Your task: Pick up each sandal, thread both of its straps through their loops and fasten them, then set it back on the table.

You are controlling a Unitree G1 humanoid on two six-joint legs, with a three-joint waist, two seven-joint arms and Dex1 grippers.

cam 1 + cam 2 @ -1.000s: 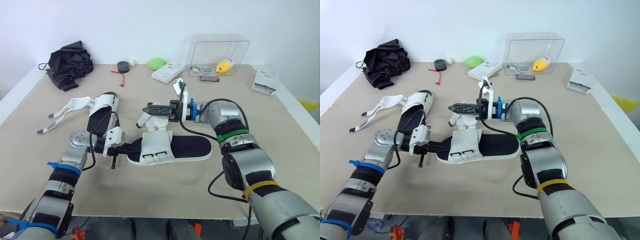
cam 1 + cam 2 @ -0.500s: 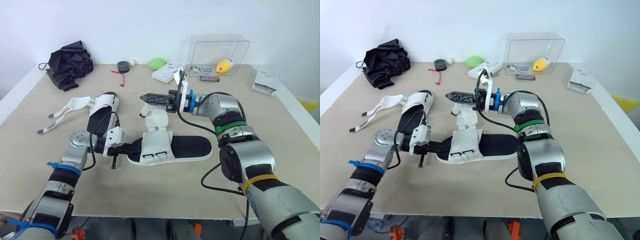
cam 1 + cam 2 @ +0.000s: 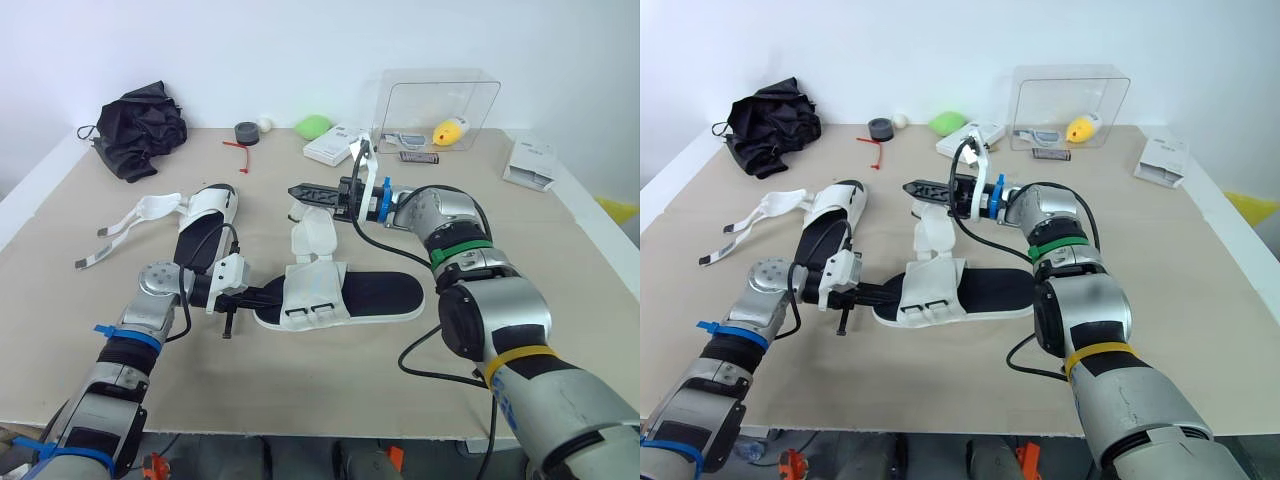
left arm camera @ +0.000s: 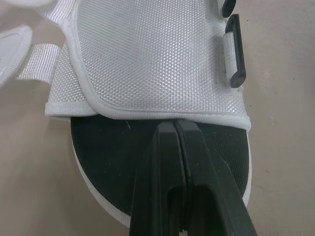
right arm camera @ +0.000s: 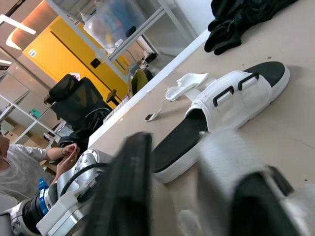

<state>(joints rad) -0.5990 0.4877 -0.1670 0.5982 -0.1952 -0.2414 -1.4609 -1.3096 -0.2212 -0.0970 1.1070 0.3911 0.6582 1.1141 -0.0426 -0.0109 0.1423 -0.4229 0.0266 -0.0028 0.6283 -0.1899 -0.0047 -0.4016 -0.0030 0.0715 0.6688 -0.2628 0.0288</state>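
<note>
- The right gripper point(image 3: 297, 188) is higher and farther back than a second ago; the strap point(image 3: 312, 236), bunched then, now runs straight up to it from the sandal point(image 3: 365, 297).
- Its jaws stand apart, with the strap against one finger.
- The left gripper point(image 3: 268, 294), jaws together, stays at the sandal's toe end.
- The sandal lies flat mid-surface point(image 3: 400, 370): black insole, white mesh upper, two black loops.

The right gripper point(image 3: 296, 189) went up and further from the robot. The white strap point(image 3: 312, 238) on it got drawn out straighter above the sandal point(image 3: 345, 298).
</note>
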